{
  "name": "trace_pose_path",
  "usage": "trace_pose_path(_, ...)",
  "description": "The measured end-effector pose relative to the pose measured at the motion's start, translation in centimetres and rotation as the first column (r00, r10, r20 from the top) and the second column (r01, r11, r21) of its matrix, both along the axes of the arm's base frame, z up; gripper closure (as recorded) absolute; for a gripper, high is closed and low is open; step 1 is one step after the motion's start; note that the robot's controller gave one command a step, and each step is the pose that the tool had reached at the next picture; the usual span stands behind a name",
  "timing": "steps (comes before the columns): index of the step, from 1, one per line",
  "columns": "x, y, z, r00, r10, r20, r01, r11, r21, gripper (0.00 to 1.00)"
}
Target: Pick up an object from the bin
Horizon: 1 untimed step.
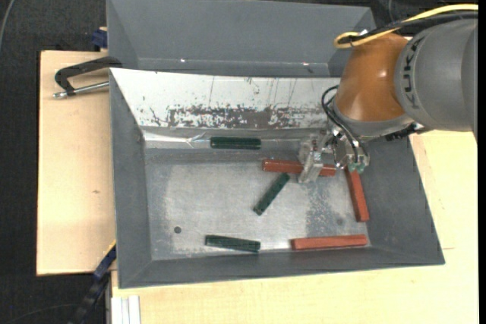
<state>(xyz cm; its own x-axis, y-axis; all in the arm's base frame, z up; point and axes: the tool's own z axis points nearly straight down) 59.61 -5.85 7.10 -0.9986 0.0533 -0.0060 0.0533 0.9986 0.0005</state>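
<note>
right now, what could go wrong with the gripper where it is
1. The gripper sits over the right end of a red bar, not its middle; a lift might tip it.
2. A second red bar starts right beside the gripper and could get knocked.
3. The slanted green bar ends close by and may be dragged.
</note>
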Motion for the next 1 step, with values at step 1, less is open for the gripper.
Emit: trace_pose_path(1,0.85,-0.43,14.98,0.998,0.054,0.01,-0.054,0.999,-0.003,1.0)
